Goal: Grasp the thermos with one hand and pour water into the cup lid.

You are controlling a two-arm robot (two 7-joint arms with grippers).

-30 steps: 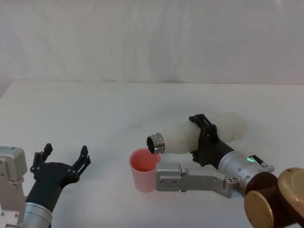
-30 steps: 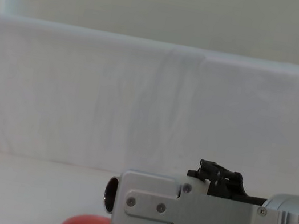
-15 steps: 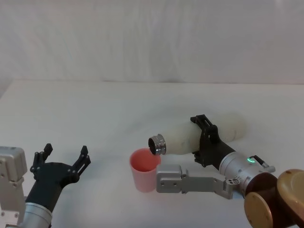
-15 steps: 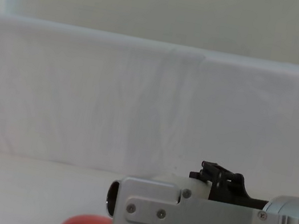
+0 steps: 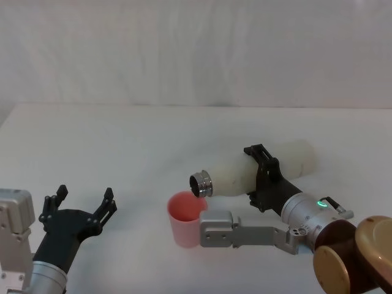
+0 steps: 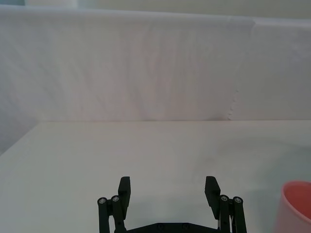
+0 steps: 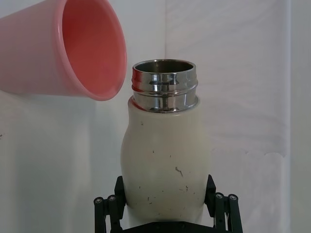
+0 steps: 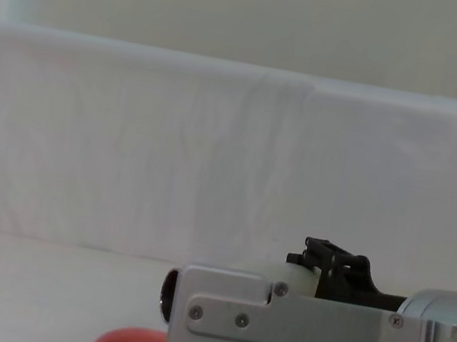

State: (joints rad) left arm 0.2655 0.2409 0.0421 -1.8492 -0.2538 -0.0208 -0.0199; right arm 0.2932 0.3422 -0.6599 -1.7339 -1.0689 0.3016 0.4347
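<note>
Head view, right of centre: the right claw grips the thermos around its body, holding it tipped nearly on its side above the white table. The steel neck points left, its mouth just over the rim of the upright cup lid, which stands at lower centre. At lower left, the left claw rests open, fingers spread, well apart from the cup lid.
</note>
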